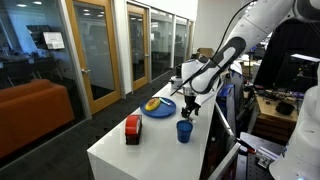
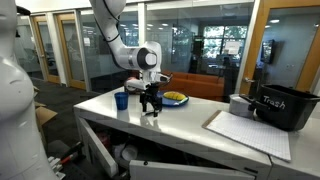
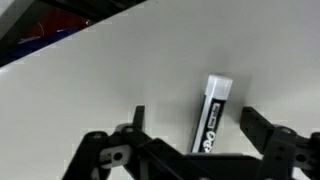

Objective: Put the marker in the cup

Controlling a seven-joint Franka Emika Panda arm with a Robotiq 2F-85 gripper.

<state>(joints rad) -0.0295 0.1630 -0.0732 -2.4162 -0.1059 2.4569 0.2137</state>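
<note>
The jaws stand wide open and hold nothing. In the wrist view the marker (image 3: 210, 115) lies flat on the white desk (image 3: 120, 70) between the two fingers, closer to the right one. Its pale cap points to the far side. Whether a finger touches it I cannot tell.

In both exterior views the jaws hang low over the desk, and the marker is too small to make out there. The blue cup (image 1: 184, 131) stands upright near them, on the near side in an exterior view. Farther to the left are a blue plate (image 1: 158, 110) with something yellow on it and a red-and-black block (image 1: 132, 128).

I judge the task to be in its early part. The jaws are in place around the marker, but closing on it, lifting it, carrying it to the cup and dropping it in are all left.
</note>
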